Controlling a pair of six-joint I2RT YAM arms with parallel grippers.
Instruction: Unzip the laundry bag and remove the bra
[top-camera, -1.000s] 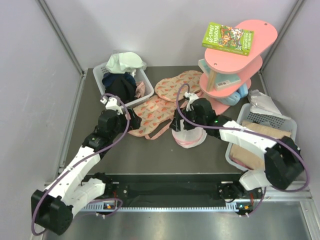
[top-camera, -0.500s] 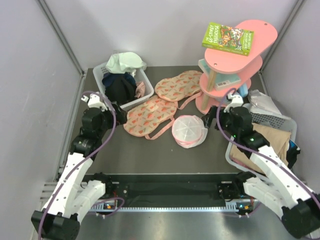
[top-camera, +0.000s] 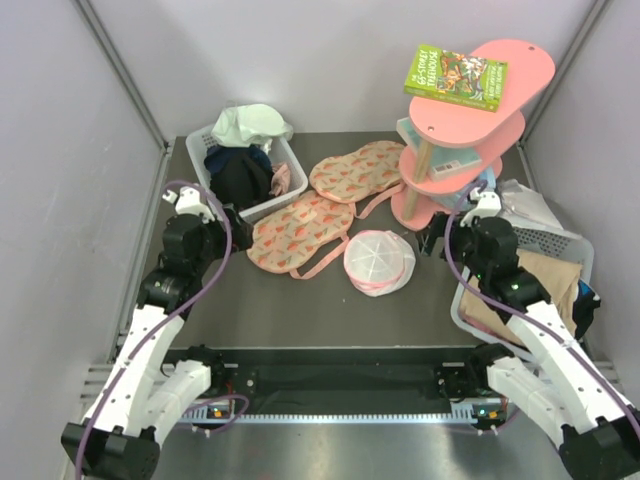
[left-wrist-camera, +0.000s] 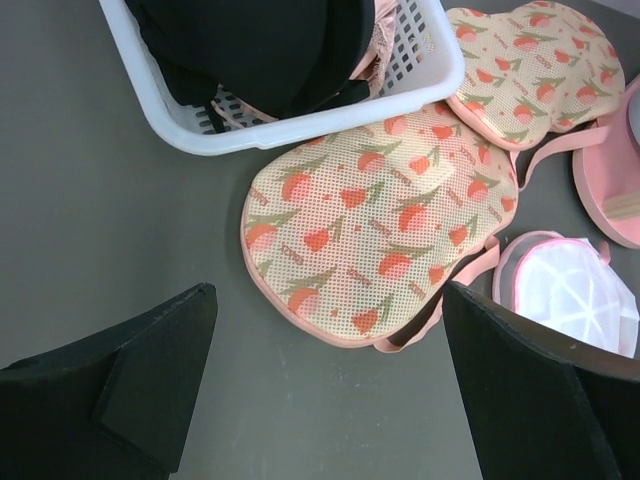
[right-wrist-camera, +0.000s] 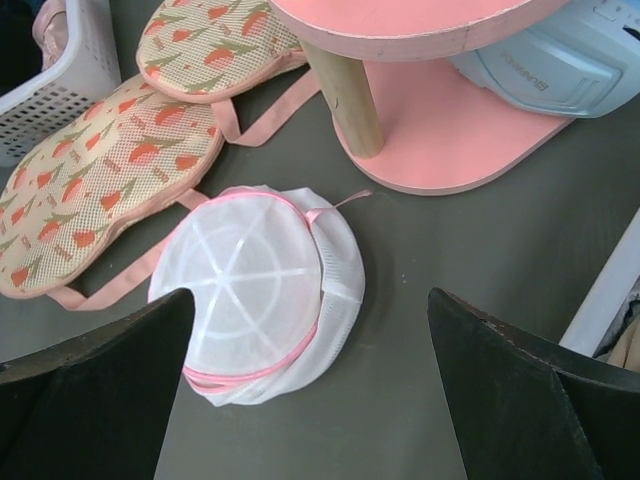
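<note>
Far L of the pink three-tier wooden stand (top-camera: 530, 62), the left gripper (left-wrist-camera: 325, 400) hangs over the dark grey table (left-wrist-camera: 120, 200) w/ its black fingers spread wide, nothing btw them. Next along, also well L of the stand, sits the white plastic lattice basket (left-wrist-camera: 300, 128). In it lies what I take for the small black bra w/ thin straps (left-wrist-camera: 270, 50), so by my read it's prob. already out of the bag. Closer in, just L of the stand's base, two flat pink fruit-print mesh pieces (left-wrist-camera: 370, 230) lie side by side. The round white mesh laundry bag w/ pink zip trim (right-wrist-camera: 255, 290) lies dome-up just front-L of the stand's base, apart from it. No dark shows thru the mesh, and on its stand-side half the white layer bulges past the trim, so the zip looks at least part open; can't tell how far. Front-R of the stand's base, the right gripper (right-wrist-camera: 310, 390) hovers w/ fingers spread, empty. Key relation: the bag lies just ahead & a bit L of the right gripper, near. From the left gripper it's well off to the R, beyond the fruit-print pieces, so the R arm is clearly nearer. The bag is round, so there's no long axis to line up on. Only the thin pink pull ribbon (right-wrist-camera: 338, 203), on the rim toward the stand, gives it an orientation.
</note>
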